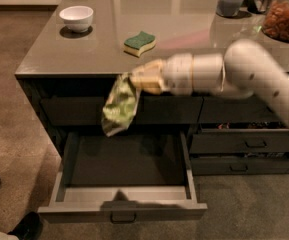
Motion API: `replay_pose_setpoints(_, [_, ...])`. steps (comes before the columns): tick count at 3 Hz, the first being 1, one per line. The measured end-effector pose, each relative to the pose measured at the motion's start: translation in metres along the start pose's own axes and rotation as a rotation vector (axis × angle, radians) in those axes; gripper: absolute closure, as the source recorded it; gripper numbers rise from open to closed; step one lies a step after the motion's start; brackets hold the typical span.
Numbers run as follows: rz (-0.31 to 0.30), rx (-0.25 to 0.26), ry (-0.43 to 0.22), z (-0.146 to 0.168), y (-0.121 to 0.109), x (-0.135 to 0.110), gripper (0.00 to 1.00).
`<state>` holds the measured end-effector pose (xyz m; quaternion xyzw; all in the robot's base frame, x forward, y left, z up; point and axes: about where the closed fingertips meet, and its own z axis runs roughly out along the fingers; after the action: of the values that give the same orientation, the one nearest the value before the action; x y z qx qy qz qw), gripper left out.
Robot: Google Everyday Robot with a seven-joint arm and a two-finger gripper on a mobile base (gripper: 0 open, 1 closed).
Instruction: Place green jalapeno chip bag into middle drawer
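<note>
The green jalapeno chip bag [120,105] is a crinkled yellow-green foil bag. It hangs from my gripper [134,78] in front of the counter edge, above the open middle drawer [124,210]. The gripper is shut on the bag's top corner. My white arm reaches in from the right. The drawer is pulled far out, its grey box shows no contents, and its small bar handle [123,217] faces me. The bag hangs over the drawer's back left part.
A green-and-yellow sponge [139,42] and a white bowl [76,18] sit on the grey counter [59,54]. A snack jar [284,19] and containers stand at the back right. Narrower drawers [246,141] with snacks are at the right. A person's shoes [24,226] are at the bottom left.
</note>
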<state>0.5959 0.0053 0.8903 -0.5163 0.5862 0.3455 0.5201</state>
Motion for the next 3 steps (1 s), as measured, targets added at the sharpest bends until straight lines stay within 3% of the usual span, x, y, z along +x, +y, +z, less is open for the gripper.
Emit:
replay_pose_setpoints(2, [0.162,-0.009,0.081,0.041,0.032,0.142,1.0])
replay_pose_setpoints(3, [0.254,0.009,0.155,0.064,0.048,0.209,1.0])
